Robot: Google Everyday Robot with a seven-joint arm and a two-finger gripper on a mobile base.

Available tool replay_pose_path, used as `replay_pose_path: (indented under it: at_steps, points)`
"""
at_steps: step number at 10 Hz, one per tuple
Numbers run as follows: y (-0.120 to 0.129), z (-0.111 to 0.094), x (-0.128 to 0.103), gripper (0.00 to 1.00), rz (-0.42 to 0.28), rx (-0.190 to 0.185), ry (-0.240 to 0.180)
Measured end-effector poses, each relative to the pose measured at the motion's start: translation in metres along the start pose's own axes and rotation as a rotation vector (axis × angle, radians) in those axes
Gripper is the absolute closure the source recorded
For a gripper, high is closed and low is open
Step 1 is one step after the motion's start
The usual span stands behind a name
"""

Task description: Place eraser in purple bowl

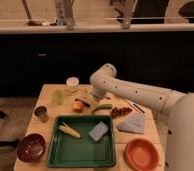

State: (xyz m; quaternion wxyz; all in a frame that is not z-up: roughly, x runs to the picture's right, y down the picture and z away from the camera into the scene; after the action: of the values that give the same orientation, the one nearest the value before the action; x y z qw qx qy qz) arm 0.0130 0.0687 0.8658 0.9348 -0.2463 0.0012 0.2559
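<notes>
The purple bowl [31, 146] stands at the table's front left corner, with nothing visible in it. A small pale tan block that looks like the eraser [83, 96] lies at the back middle of the table among other small items. My gripper [93, 101] hangs down from the white arm's wrist near that block, well above the table and open. I cannot tell whether it touches the block. The arm reaches in from the right.
A green tray [65, 155] in front holds a yellow corn cob [70, 131] and a blue-grey pad [98, 131]. An orange bowl [141, 154] sits front right. A grey cloth [132, 124], a white cup [72, 83], a green cup [58, 96] and a metal can [40, 112] stand around.
</notes>
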Motion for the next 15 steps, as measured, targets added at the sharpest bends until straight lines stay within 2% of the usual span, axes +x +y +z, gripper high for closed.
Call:
replay_pose_path:
  at_steps: [2, 5, 10, 15]
  points:
    - [0.0, 0.027, -0.004, 0.2, 0.014, -0.021, 0.003]
    - [-0.002, 0.047, -0.016, 0.2, 0.01, -0.051, 0.006]
    - [-0.006, 0.062, -0.034, 0.2, -0.009, -0.079, 0.001]
    - [-0.006, 0.084, -0.034, 0.2, -0.02, -0.115, 0.018]
